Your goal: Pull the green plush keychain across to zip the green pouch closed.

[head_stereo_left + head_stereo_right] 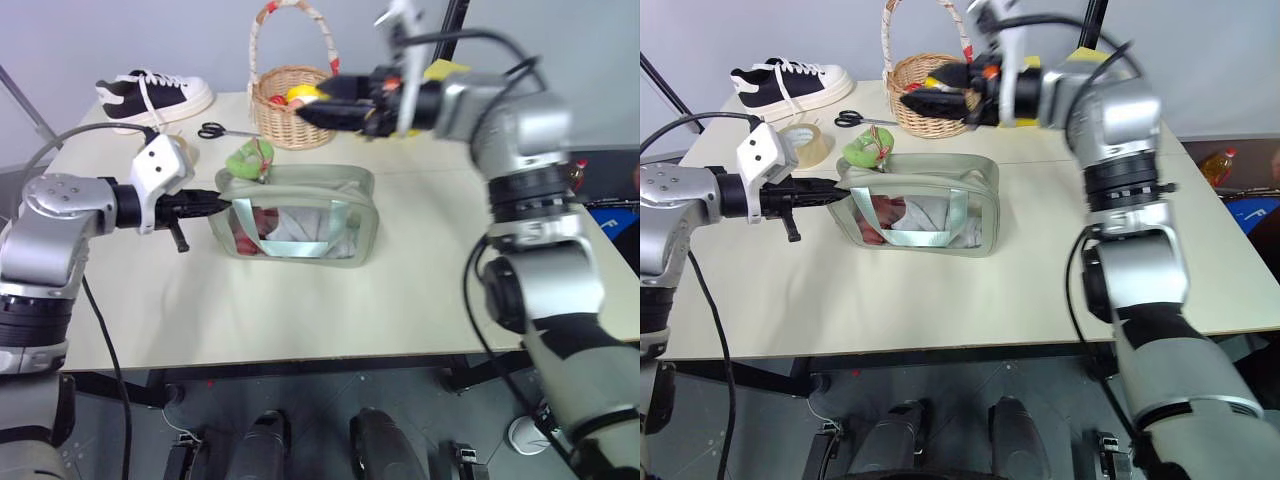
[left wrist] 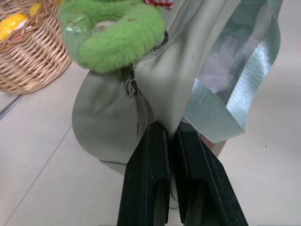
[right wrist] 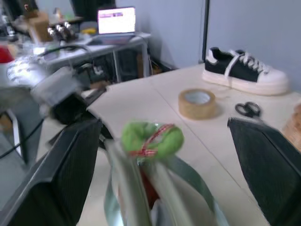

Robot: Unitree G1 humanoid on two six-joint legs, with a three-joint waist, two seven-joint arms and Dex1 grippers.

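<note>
A pale beige table [image 1: 400,310] stands before a grey wall, its near edge bare. The pale sage-green boxy pouch [image 1: 300,225] with a clear window sits left of the middle, the lime-green fuzzy plush keychain [image 1: 248,160] on its far-left top corner. The left gripper [image 2: 171,136] pinches the pouch's left end, fingers pressed together. The right gripper [image 1: 325,100], fingers spread wide, hangs above the wicker basket [image 1: 285,125] by the far edge. A black-and-white sneaker [image 1: 155,97], black scissors [image 1: 215,130] and a tape roll [image 1: 810,145] lie toward the far-left corner.

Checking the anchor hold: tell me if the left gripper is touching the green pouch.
Touching. In the left wrist view, the left gripper is shut on the end wall of the green pouch.
</note>
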